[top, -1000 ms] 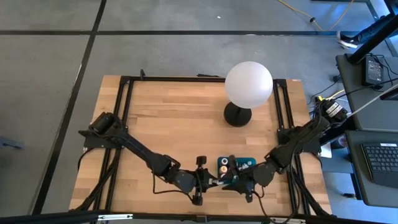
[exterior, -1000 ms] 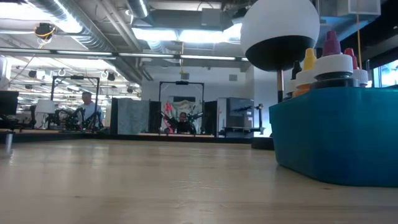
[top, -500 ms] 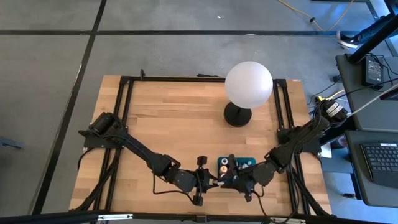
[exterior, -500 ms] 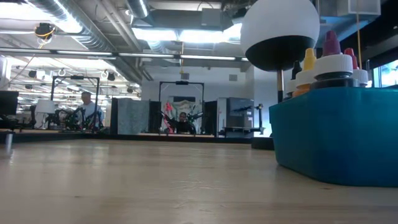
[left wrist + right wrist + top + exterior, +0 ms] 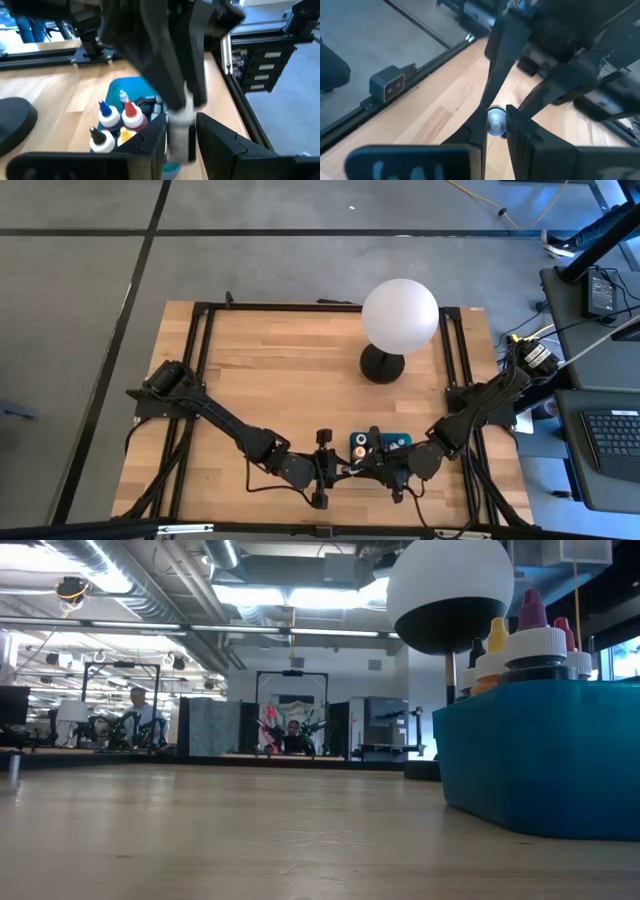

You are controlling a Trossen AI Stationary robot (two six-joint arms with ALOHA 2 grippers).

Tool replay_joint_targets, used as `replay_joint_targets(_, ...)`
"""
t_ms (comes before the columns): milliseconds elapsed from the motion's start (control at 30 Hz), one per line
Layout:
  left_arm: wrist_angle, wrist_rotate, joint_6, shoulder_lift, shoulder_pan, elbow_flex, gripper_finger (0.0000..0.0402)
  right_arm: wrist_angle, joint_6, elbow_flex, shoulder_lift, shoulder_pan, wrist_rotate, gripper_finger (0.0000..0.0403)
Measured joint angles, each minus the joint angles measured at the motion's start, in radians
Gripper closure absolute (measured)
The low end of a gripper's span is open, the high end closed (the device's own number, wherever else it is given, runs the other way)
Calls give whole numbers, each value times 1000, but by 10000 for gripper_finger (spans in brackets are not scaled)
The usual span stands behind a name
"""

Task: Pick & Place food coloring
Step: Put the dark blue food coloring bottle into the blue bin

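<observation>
**A:** How far along is the robot getting with the food coloring?

**B:** It is looking well advanced. At least 4 capped bottles (image 5: 119, 119) are standing in the teal tray (image 5: 401, 437), which is sitting near the front edge of the table (image 5: 280, 380). From table height their tips are poking above the tray wall.

**A:** And the 2 arms?

**B:** Both are meeting at the front of the table, just beside the tray on its left side. 1 small pale bottle (image 5: 181, 131) is hanging in the air between them. The right gripper (image 5: 496, 132) is clamping its fingers around that bottle's round white cap.

**A:** Is the left one gripping it too?

**B:** The left gripper (image 5: 181, 146) is sitting around the same bottle from the other side. Whether it is squeezing or only framing the bottle cannot be told from these views.

**A:** So it is looking like a handover?

**B:** That is the likely reading, though which way the bottle is travelling is not showing.

**A:** What is remaining?

**B:** This 1 bottle is needing to go down into the tray among the others, judging by the task. No loose bottles are showing on the bare wood from above. The white globe lamp (image 5: 400, 315) is standing well apart at the back, taking no part.
</observation>
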Motion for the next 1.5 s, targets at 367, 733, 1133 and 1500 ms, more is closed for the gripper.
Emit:
replay_joint_targets(367, -70, -7, 109, -8, -14, 0, 227, -20, 4, 0, 0, 3, 27, 350)
replay_joint_targets(733, -326, -176, -114, -35, -19, -6, 221, -378, 454, 0, -100, 86, 151, 350)
replay_joint_targets(1133, -315, -179, -203, -35, 8, -63, 218, -736, 1019, 0, -31, 120, 24, 343)
replay_joint_targets(1500, -319, -177, -204, -35, 14, -63, 220, -834, 1151, 2, 66, 118, -38, 326)
